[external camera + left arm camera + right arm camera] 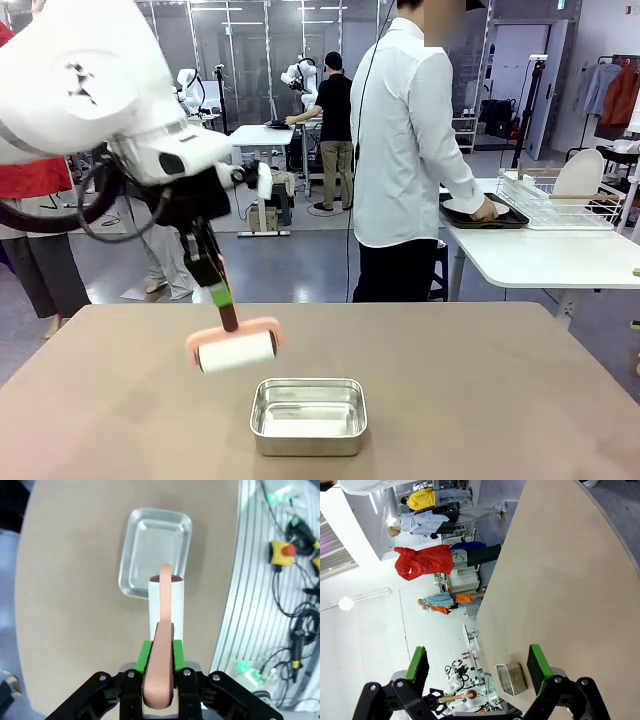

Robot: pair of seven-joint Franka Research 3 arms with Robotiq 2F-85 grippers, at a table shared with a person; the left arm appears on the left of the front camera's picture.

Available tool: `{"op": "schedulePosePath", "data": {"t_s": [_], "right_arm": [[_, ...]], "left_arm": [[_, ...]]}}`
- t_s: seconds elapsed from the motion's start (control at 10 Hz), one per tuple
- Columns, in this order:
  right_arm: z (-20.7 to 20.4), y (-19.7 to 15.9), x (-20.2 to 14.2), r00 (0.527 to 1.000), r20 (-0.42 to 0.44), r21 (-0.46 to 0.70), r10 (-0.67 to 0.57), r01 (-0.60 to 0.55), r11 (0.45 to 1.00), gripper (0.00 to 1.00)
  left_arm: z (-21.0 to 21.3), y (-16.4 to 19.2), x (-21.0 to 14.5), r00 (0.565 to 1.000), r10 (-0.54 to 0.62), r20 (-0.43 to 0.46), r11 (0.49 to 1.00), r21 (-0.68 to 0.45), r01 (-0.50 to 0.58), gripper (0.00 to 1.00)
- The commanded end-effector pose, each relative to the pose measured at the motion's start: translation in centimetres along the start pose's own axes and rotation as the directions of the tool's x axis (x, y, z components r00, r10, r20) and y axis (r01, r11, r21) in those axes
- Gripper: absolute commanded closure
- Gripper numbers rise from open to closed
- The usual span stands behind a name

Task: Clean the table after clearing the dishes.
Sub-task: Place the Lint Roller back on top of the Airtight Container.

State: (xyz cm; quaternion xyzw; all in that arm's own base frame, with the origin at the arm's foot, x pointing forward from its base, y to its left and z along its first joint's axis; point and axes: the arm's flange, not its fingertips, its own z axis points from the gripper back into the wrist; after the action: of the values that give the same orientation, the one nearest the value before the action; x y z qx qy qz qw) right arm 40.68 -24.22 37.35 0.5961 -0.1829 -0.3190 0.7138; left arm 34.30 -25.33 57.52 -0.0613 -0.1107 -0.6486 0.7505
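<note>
Above the table (480, 380), my left gripper (222, 298) was clamped on a pink-handled lint roller (236, 348), moving toward the steel pan (308, 414). My right gripper (477, 669) stood wide, empty. Cleared dishes (482, 212) sat with the person.

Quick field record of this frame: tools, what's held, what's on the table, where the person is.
left tool: shut on lint roller handle
lint roller: pink handle, white roll, over the table, moving toward the steel pan
steel pan: on table, looks empty
right tool: open, holding nothing
person: back turned, at the white side table, hand on a dark tray
</note>
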Motion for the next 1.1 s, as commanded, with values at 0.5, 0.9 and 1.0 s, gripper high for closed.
{"op": "schedulePosePath", "data": {"t_s": [0.5, 0.9, 1.0], "right_arm": [[0.2, 0.1, -0.2, 1.0, -0.012, -0.009, 0.005, -0.005, 1.0, 0.0], [0.2, 0.1, -0.2, 1.0, -0.012, -0.009, 0.005, -0.005, 1.0, 0.0], [0.2, 0.1, -0.2, 1.0, -0.012, -0.009, 0.005, -0.005, 1.0, 0.0]], "left_arm": [[-1.1, -0.6, 1.0, 0.999, -0.05, -0.008, 0.998, 0.031, 0.05, 0.78], [-6.3, 1.4, 6.9, 0.974, -0.225, 0.028, 0.971, -0.079, 0.227, 0.78], [-7.3, 2.0, 8.0, 0.972, -0.234, 0.009, 0.968, -0.088, 0.233, 0.78]]}}
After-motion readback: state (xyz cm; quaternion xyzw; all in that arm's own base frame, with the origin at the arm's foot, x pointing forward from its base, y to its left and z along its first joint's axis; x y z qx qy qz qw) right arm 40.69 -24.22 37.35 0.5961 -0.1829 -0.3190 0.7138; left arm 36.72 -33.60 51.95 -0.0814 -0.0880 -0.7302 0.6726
